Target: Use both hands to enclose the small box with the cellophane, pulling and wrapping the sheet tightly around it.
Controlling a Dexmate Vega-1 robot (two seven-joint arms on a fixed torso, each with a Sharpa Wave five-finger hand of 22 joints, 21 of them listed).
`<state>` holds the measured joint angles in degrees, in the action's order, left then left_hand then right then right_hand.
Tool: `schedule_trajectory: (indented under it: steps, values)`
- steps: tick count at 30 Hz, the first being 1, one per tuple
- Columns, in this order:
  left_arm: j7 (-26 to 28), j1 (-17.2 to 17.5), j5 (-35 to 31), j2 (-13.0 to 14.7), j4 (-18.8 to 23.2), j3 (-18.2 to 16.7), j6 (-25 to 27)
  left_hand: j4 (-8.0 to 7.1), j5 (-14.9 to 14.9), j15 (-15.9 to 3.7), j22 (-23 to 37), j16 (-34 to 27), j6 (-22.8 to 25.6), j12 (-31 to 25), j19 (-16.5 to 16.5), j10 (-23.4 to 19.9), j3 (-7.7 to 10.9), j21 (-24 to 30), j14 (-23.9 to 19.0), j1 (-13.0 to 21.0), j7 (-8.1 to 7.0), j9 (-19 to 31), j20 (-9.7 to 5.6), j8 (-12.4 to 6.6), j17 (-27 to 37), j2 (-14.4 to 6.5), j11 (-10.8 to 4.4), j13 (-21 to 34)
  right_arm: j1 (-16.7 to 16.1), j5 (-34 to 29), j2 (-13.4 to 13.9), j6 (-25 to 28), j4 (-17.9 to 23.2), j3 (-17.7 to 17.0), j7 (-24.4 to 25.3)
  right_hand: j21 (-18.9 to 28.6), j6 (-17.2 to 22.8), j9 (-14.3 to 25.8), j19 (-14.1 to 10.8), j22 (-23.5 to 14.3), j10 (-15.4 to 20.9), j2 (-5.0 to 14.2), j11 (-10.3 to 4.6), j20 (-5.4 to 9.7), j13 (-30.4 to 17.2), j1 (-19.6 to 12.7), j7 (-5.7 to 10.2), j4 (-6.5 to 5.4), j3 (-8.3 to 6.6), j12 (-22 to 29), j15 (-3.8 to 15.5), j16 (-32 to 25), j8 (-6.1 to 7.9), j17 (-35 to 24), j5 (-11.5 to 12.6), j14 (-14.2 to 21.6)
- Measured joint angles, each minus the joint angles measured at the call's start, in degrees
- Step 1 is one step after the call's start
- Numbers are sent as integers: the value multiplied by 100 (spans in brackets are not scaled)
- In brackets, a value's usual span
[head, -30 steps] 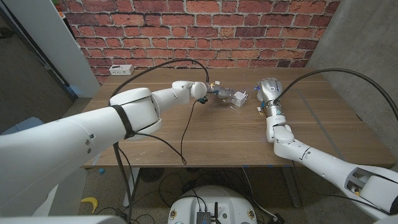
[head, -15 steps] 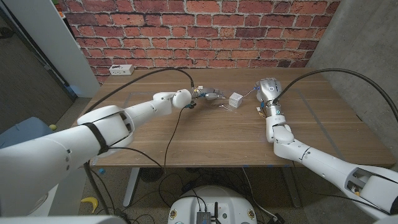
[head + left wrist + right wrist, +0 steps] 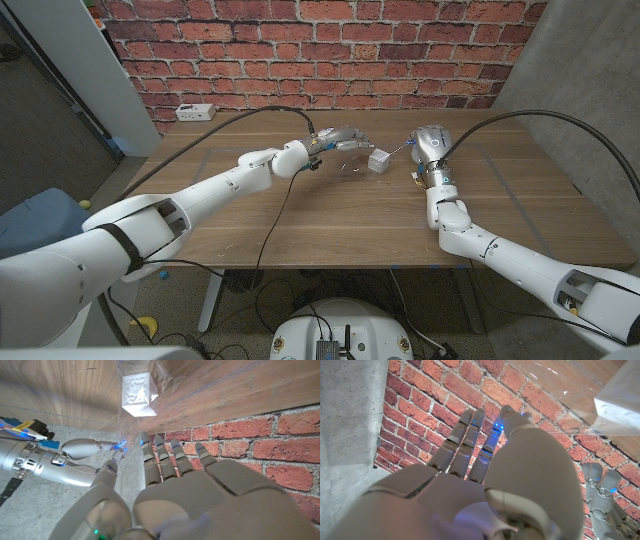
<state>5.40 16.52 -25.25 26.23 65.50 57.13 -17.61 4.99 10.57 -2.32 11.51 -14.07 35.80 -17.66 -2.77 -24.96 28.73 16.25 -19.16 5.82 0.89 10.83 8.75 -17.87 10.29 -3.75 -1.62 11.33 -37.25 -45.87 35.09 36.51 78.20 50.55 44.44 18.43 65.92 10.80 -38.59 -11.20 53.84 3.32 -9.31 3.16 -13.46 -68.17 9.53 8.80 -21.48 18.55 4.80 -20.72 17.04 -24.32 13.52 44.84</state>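
— Where's the small box (image 3: 379,160)?
— On the table (image 3: 330,225), on the clear cellophane (image 3: 357,166), between both hands.
— The left hand (image 3: 338,139)?
— Just beside the box, fingers (image 3: 161,457) straight and apart, gripping nothing.
— The right hand (image 3: 430,148)?
— Near the box's other side; fingers extended, pinching the cellophane.

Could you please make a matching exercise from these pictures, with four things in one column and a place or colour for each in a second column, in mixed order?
Things:
1. small white box
2. left hand
3. right hand
4. white power strip

Places or colours:
A. at the table's far left edge, near the brick wall
B. just to the right of the box, thumb and finger pinched together
C. on the clear cellophane, between the two hands
D. just to the left of the box, fingers spread

Pairs: 1-C, 2-D, 3-B, 4-A
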Motion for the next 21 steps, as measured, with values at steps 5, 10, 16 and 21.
schedule_trajectory:
  steps: [5, 10, 16, 21]
  values:
    - [59, 180, -291, 110, 394, -134, 231, 136, -45, -36, 63, -150, 708, -116, -1303, -733, 137, 545, -1031, -21, 174, 0, -41, 0, 44, -21, 134, 22, 0, -16, -5, 11, 18, 2, -8, 0, 0, 0, 0, 0, 0, 0, 0, 0, 1, 0, 0, 0, 0, -15, 0, 44, -44, -23, 0, 0]
    - [165, 368, -662, 175, 761, -245, 686, 226, -45, -109, 91, -454, 1328, -320, -2340, -1542, 344, 1003, -2050, 120, 350, 25, -133, -49, 129, -162, 252, 122, 0, -28, -10, 28, 38, 3, -19, 0, 0, 0, 0, 0, 0, 0, 0, 0, 0, 0, 0, 0, 0, -15, 31, 44, -44, -28, 0, 31]
    - [96, 479, -914, 198, 1017, -300, 1180, 190, 6, -39, 40, -202, 1197, -109, -2573, -1421, 726, 1114, -1875, 282, 432, 38, -248, 191, 68, -324, 288, 135, 0, -51, -10, 32, 60, 3, -20, 22, 0, 0, 0, 0, 0, 0, 0, 0, -18, 0, 0, 0, 0, -15, 31, 44, -44, -28, 0, 31]
    - [-363, 414, -983, 160, 1068, -244, 1520, -177, 125, 42, -32, 322, 136, 466, -1775, -496, 1385, 782, -861, 408, 388, 8, -403, 716, 10, -445, 275, 49, 0, -90, -2, 16, 66, 6, -13, 22, 0, 0, 0, 0, 21, 0, 21, 0, -27, 0, 0, 0, 0, -15, 31, 44, -44, -28, 0, 31]
